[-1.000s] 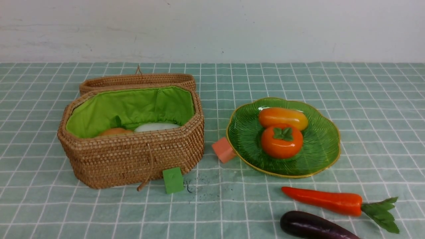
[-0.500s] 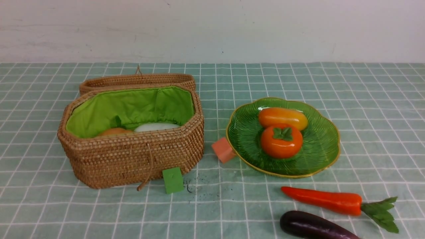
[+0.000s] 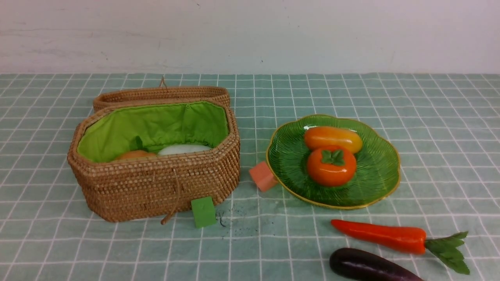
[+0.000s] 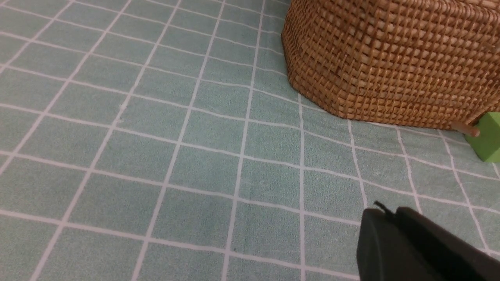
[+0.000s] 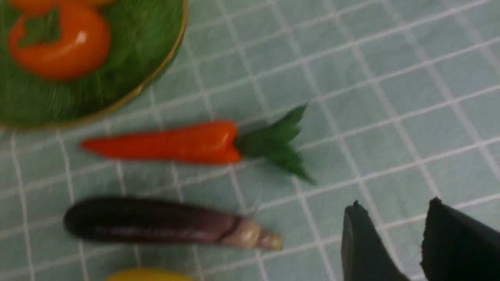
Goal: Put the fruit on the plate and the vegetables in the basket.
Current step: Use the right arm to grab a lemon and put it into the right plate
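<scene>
The basket (image 3: 156, 171) stands open at the desk's (image 3: 429, 117) left, with a potato (image 3: 134, 155) and a pale vegetable (image 3: 183, 149) inside. To its right, the plate (image 3: 375, 183) holds mango (image 3: 332, 138) and persimmon (image 3: 331, 166). Carrot (image 3: 379, 235) and eggplant (image 3: 367, 265) lie in front of its rim, bare cloth to their right. Only the right wrist view shows the lemon (image 5: 148, 275) beside the eggplant, and the right end effector (image 5: 395, 203), narrowly parted and empty. The left end effector (image 4: 386, 212) is closed over bare cloth near the basket.
</scene>
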Controlling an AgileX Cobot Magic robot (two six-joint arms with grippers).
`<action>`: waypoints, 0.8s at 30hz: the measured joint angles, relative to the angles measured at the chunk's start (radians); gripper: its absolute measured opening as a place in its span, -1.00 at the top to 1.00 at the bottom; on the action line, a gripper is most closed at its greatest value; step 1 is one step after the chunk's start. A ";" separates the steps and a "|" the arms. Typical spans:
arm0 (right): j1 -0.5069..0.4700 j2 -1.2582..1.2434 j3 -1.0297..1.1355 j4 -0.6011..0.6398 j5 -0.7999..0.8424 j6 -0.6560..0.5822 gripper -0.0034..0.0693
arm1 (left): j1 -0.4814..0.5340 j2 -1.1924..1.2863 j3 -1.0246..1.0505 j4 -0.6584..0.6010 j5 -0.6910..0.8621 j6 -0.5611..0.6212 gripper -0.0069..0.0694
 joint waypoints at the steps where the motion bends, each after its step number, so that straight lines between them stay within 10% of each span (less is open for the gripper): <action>1: 0.000 0.024 -0.003 0.077 0.025 -0.087 0.23 | 0.000 0.000 0.000 0.000 0.000 0.000 0.73; 8: 0.104 0.164 -0.017 0.398 0.093 -0.432 -0.06 | 0.000 0.000 0.000 0.000 0.000 0.000 0.73; 24: 0.521 0.534 -0.208 0.158 0.133 -0.479 -0.82 | 0.000 0.000 0.000 0.000 0.000 0.000 0.69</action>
